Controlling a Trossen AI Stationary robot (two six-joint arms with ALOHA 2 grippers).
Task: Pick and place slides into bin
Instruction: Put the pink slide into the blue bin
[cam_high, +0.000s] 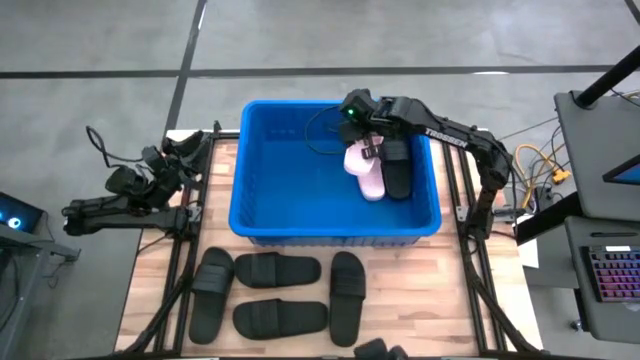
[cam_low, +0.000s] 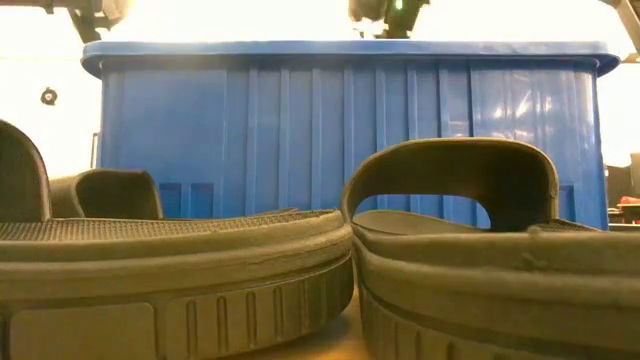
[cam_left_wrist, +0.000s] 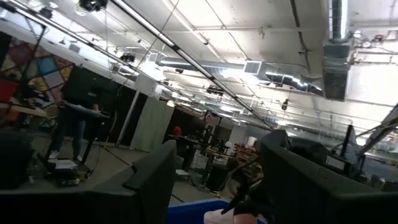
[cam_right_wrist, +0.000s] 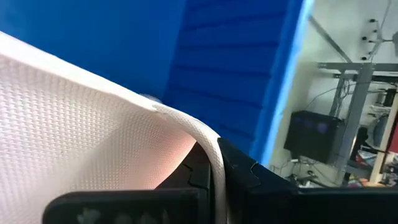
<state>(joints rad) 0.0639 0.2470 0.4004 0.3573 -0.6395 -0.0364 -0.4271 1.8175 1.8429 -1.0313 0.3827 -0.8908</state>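
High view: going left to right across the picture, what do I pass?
Left claw parked off the table's left edge → blue bin → pale pink slide held by the right claw → black slide in the bin.

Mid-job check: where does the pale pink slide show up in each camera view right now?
High view: the pale pink slide hangs over the right part of the blue bin, in the right gripper, beside a black slide.
Low view: not in it; the bin's wall hides the inside.
Left wrist view: a pale sliver at the bottom edge, probably it.
Right wrist view: fills the near frame, pinched at its edge.
Shared landmark: the blue bin.
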